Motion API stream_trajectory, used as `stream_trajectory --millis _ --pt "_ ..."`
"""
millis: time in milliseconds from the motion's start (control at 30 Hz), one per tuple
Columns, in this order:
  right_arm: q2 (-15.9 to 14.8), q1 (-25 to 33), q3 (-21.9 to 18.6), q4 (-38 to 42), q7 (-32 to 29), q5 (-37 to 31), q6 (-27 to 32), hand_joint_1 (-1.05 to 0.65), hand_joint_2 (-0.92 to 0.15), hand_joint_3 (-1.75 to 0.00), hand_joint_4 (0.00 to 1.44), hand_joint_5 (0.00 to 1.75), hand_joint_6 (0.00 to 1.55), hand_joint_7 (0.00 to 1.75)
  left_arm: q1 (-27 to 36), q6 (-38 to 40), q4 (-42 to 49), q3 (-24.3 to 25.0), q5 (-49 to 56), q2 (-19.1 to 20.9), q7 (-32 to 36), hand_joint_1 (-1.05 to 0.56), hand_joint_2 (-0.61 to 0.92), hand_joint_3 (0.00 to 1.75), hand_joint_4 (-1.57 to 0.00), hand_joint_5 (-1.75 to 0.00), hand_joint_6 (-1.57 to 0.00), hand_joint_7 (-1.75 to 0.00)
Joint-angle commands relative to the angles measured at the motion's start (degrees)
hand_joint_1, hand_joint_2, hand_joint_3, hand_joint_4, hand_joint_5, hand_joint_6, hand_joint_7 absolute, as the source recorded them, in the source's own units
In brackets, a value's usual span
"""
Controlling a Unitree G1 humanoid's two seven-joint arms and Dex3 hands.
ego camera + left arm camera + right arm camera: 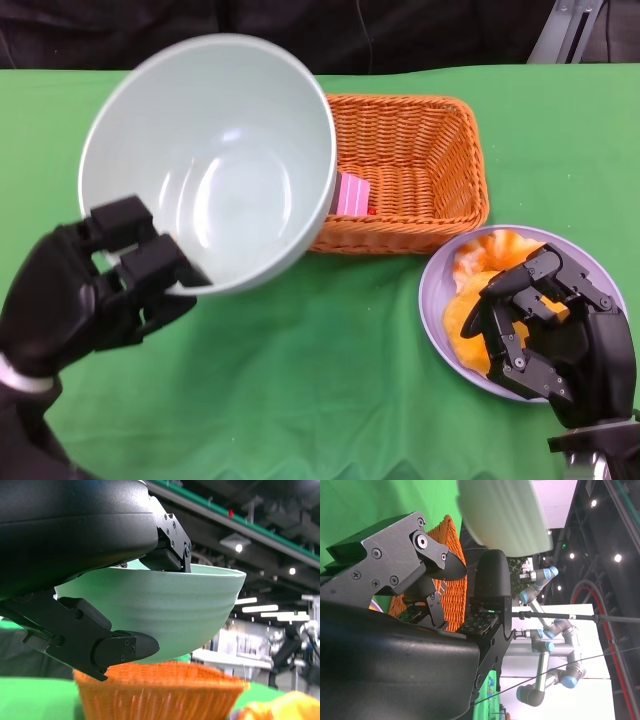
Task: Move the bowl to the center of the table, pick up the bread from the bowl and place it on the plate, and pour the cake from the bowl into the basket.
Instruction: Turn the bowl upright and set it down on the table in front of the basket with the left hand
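The left robot hand holds the pale green bowl lifted off the desk, clamped on its near rim with fingers inside and outside the wall, the bowl's far side overhanging the orange wicker basket. The bowl looks empty, smooth and rigid, probably light plastic or melamine; a rim pinch on such a slick wall could slip as the bowl tips, so the hold seems best kept deep over the lip. A pink piece, likely the cake, lies inside the basket against its near wall. The right robot hand hangs over the lilac plate, fingers curled loosely around nothing I can make out, just above the orange bread, which looks soft and easily squashed, better cradled from its sides.
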Motion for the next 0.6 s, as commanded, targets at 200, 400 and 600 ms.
stream_trajectory --millis 200,400,600 --pt "-0.40 0.63 -0.48 -1.79 -0.70 -0.41 1.89 -0.06 -0.62 -1.02 0.72 1.67 0.67 1.35 4.30 1.61 -3.22 -2.48 0.46 3.16 5.90 -0.10 0.92 0.50 -0.62 -1.44 -0.59 -1.24" --pt "-0.33 0.81 -0.56 -2.82 -0.43 0.10 3.21 -0.08 -0.62 -0.99 0.72 1.68 0.67 1.33 6.43 2.21 -6.29 -3.42 1.92 4.62 5.90 -0.08 0.92 0.43 -0.59 -1.47 -0.56 -1.32" --pt "-0.49 0.89 -0.61 -3.12 -0.53 -0.18 3.53 -0.09 -0.63 -0.96 0.72 1.68 0.68 1.32 8.33 2.29 -8.48 -3.81 3.23 5.60 5.90 -0.05 0.92 0.35 -0.59 -1.47 -0.54 -1.40"
